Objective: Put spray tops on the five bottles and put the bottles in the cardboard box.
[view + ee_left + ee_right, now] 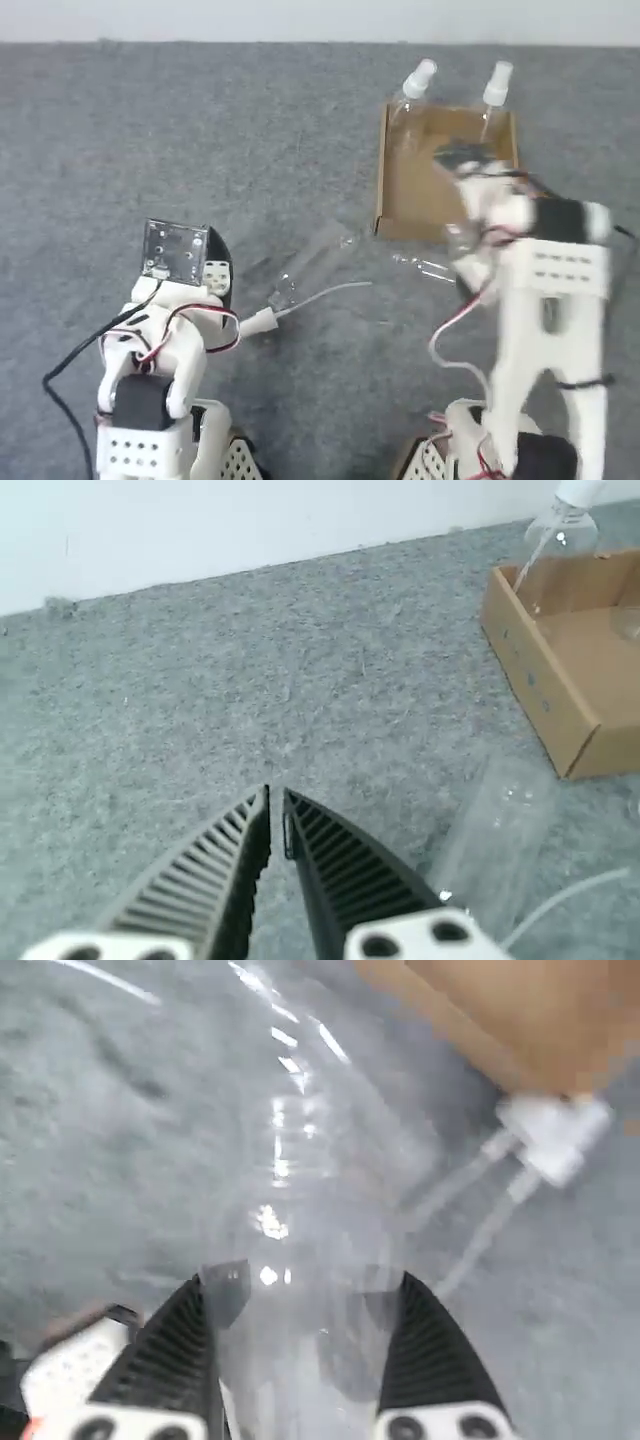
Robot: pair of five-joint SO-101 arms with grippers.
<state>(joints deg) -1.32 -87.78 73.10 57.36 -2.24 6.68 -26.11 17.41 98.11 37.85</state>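
Two bottles [418, 78] stand in the cardboard box [430, 195]; a third bottle [315, 260] lies left.

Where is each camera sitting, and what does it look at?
High view: fixed up high, looking down on the left arm and right arm, with the cardboard box beyond them.
Left wrist view: on the left arm's wrist, looking past the shut left fingers over the carpet towards the box.
Right wrist view: on the right arm's wrist, looking down past the right fingers at the clear bottle they grip.
Shared: the box is in all three.
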